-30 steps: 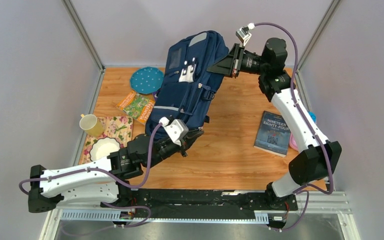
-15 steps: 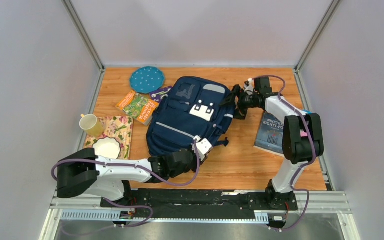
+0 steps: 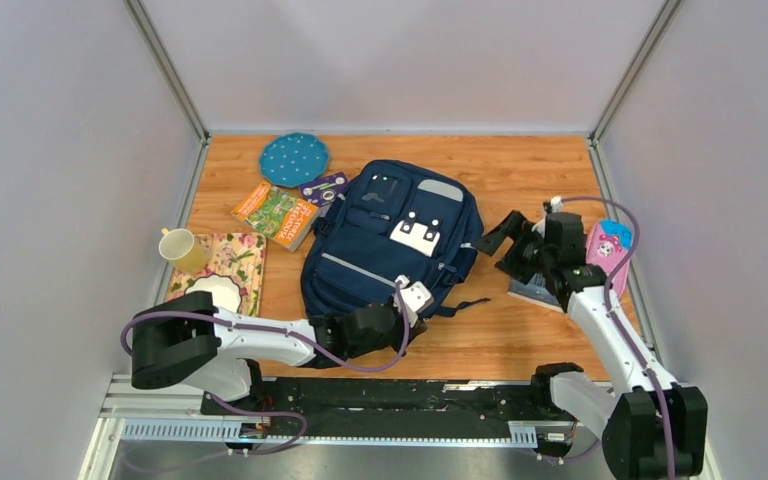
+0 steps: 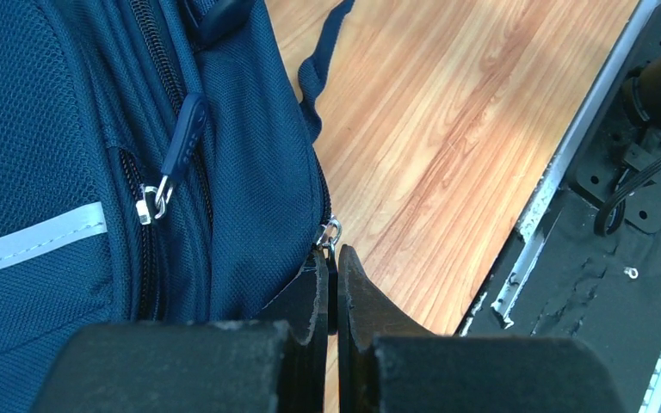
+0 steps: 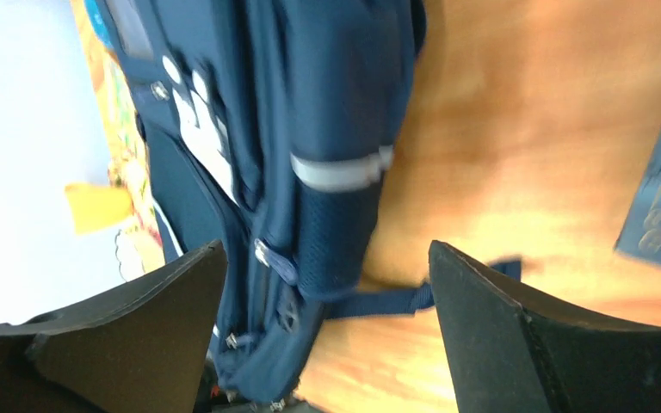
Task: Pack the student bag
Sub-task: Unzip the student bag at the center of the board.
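A black rail (image 3: 400,395) runs along the near edge and carries both arm bases. Beyond it lies the desk (image 3: 520,175), warm orange wood grain.

Nearest in, the left tool (image 4: 330,258) lies low at the near corner of the student bag (image 3: 380,250). Its jaws are pinched together on a zip pull (image 4: 330,232), whose metal ring shows just past the tips. The bag lies flat in the middle of the desk with its front pockets up. A loose strap (image 3: 465,305) trails onto the wood on its right.

To the right, the right tool (image 3: 510,248) hangs beside the bag with its jaws spread wide and nothing between them. It sits over a dark book (image 3: 532,291), which it mostly hides. A pink pencil case (image 3: 608,245) lies by the right wall.

On the left, a white bowl (image 3: 215,292) sits on the near end of a floral mat (image 3: 235,255), with a yellow mug (image 3: 182,248) just beside it. Farther back are an orange-and-green book (image 3: 275,212), a small purple item (image 3: 324,187) touching the bag, and a teal dotted disc (image 3: 293,158).

Pale lilac-grey walls (image 3: 60,150) and slim metal posts (image 3: 165,70) close in three sides.
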Robot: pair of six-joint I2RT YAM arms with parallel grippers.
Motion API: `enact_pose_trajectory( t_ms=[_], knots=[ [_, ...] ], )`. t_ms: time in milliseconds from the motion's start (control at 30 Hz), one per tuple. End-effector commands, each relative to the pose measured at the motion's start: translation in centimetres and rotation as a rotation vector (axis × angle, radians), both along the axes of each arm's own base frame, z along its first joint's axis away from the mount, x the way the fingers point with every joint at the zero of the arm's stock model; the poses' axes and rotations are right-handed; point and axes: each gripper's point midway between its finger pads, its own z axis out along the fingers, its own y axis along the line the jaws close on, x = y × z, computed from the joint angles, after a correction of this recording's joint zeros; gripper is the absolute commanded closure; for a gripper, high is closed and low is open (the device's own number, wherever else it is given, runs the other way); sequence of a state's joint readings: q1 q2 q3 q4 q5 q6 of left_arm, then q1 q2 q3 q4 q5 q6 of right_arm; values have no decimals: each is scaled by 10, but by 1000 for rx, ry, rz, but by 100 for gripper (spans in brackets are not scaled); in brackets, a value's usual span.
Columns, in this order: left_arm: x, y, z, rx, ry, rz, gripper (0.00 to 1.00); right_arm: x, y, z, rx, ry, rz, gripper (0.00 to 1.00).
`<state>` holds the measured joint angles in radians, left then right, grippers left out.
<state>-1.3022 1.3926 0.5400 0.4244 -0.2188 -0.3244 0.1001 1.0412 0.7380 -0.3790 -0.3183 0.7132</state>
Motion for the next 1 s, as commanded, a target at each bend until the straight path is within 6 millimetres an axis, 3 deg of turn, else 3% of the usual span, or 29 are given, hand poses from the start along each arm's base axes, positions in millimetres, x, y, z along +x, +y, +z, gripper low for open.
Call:
enact_pose_trajectory(
  t_ms=[0, 33, 100, 333, 500, 667, 700, 767, 800, 900, 933, 967],
  knots=[
    [-4, -33, 53, -176, -21, -53, 100, -38, 39, -18, 228, 59, 103, 10],
    [-5, -33, 52, -169, -22, -58, 100, -49, 42, -32, 257, 86, 105, 10],
    [-5, -35, 55, -168, -28, -68, 100, -55, 55, -19, 346, 38, 125, 10],
    [-9, -41, 53, -153, -25, -99, 100, -73, 92, -18, 440, 29, 222, 10],
    [-7, -38, 52, -149, -27, -89, 100, -81, 109, -35, 427, 89, 218, 20],
    [-4, -32, 54, -148, -43, -70, 100, -82, 111, -40, 464, 111, 194, 52],
    [-4, -31, 55, -146, -47, -70, 100, -81, 110, -40, 454, 113, 185, 64],
    [-4, -29, 55, -141, -55, -72, 100, -77, 105, -40, 429, 94, 154, 79],
    [-4, -27, 53, -128, -55, -72, 100, -76, 103, -42, 416, 100, 141, 93],
    [-3, -22, 52, -106, -60, -63, 100, -62, 93, -37, 329, 52, 113, 100],
    [-4, -16, 45, -80, -55, -61, 100, -52, 92, -22, 316, 11, 115, 100],
    [-5, -13, 46, -79, -53, -61, 100, -43, 85, -23, 272, -8, 104, 100]
  ],
)
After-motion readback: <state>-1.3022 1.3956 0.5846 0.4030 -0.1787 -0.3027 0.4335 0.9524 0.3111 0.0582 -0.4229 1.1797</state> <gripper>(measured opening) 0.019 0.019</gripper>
